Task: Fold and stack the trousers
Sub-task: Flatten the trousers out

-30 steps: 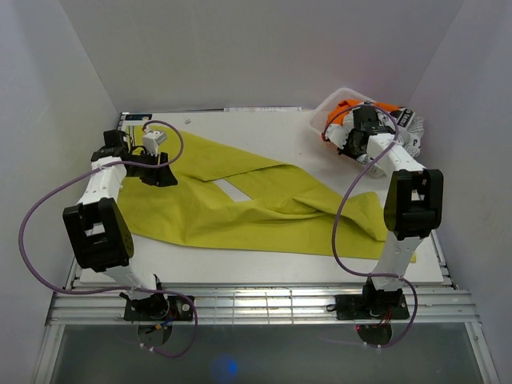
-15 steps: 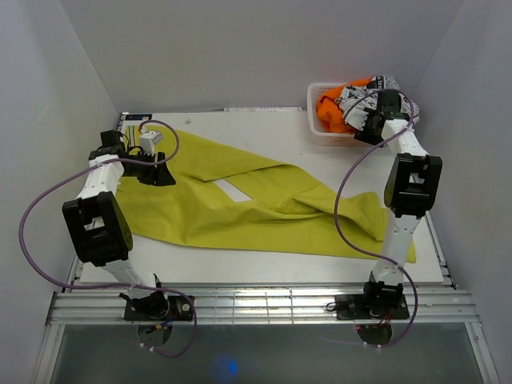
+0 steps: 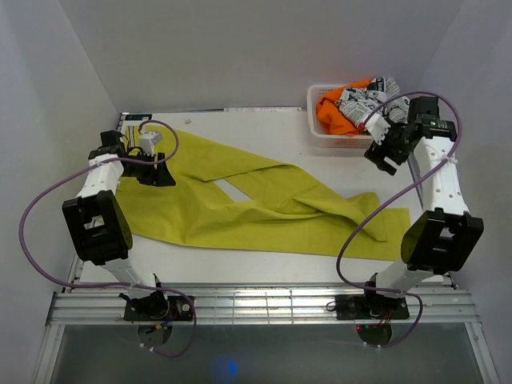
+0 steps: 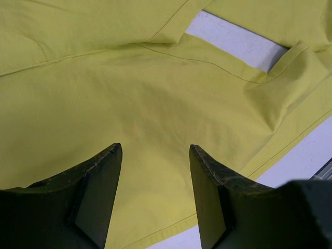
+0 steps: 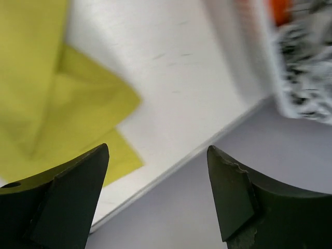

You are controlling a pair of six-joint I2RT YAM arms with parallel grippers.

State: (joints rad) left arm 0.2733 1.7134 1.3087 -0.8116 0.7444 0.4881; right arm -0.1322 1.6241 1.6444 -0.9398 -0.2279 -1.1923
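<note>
The mustard-yellow trousers (image 3: 240, 204) lie spread flat across the white table (image 3: 264, 132), waist end at the left and leg ends at the right. My left gripper (image 3: 157, 173) hovers low over the waist end. In the left wrist view it (image 4: 155, 150) is open, with only yellow cloth (image 4: 155, 93) beneath the fingers. My right gripper (image 3: 382, 157) is raised just in front of the basket, apart from the trousers. In the right wrist view it (image 5: 158, 148) is open and empty, and the leg ends (image 5: 57, 104) show at the left.
A white basket (image 3: 330, 138) stands at the back right with an orange garment (image 3: 330, 108) and a black-and-white printed cloth (image 3: 364, 100) in it. White walls close in at the back, left and right. The table's right edge (image 5: 171, 166) runs under my right gripper.
My right gripper has opened and drawn back from the basket towards the near right, its arm swinging out to the right. The basket has settled upright. The left arm stays in place.
</note>
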